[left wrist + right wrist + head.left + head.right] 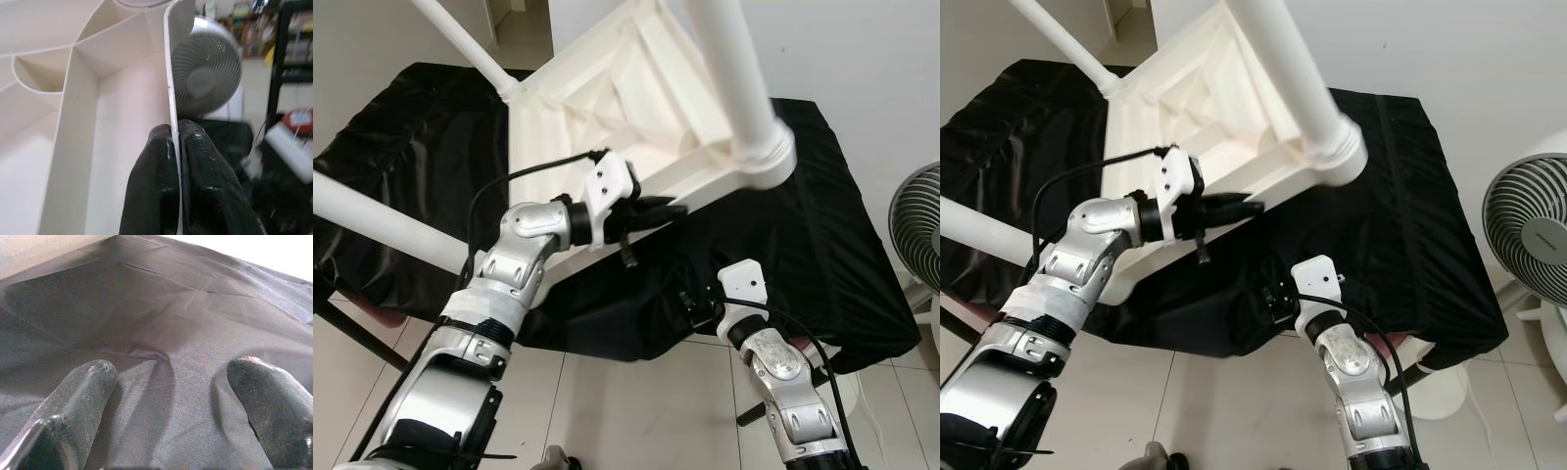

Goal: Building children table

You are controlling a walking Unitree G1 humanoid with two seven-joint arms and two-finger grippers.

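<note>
Looking down, we see a work surface draped in black cloth (822, 225), standing on a pale tiled floor (636, 411) against a white wall (1449, 49). A white pedestal fan (1533, 235) stands off to our right, just beside the draped surface.

The children's table (617, 88) is white plastic and is held up off the cloth, tilted, by our left gripper, its ribbed underside facing up at us. The ribs form a square frame with diagonal braces running to the corners. A thick round near leg (729, 69) rises from a ringed socket at the corner closest to our right side, pointing up toward the camera. A far leg (460, 44) sticks out from the opposite corner, and another white leg (382, 225) runs across the left of the scene.

Our left gripper (656, 211) sits at the table's near edge, and the left wrist view shows its black fingers (151, 191) pressed together on the thin white rim (171, 98), pinching it between them. Our right gripper (171, 401) is lower, well apart from the table, at the front drape of the cloth; its two fingers are spread wide with only black fabric between them
</note>
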